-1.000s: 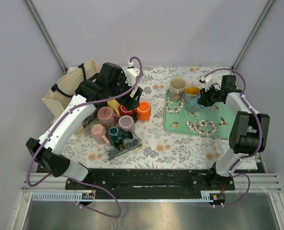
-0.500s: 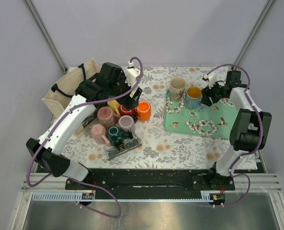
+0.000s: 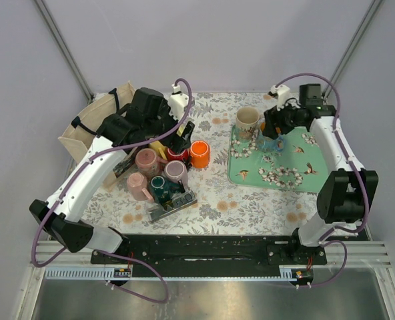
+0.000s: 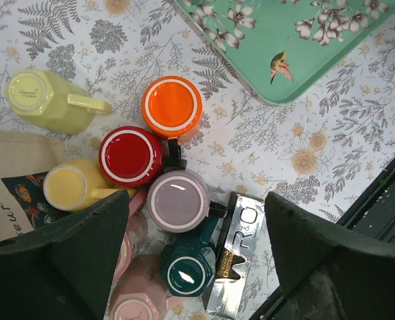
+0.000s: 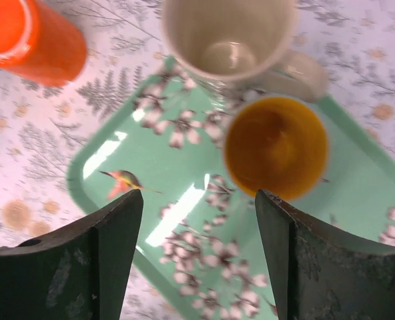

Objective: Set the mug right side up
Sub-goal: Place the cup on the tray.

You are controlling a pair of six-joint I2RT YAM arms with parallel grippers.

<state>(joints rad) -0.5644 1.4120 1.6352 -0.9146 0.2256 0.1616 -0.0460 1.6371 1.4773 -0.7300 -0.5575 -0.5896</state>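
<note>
**Left:** your left gripper hangs spread and empty over the bottom-up mugs beside the bag, namely the orange mug, red mug, mauve mug and teal mug. **Right:** your right gripper has just let go of the amber-lined mug and risen clear, with its jaws apart and holding nothing. That mug now stands mouth-up and empty on the tray, just beside the cream mug, which is also upright and empty, so this turn looks done.
</note>
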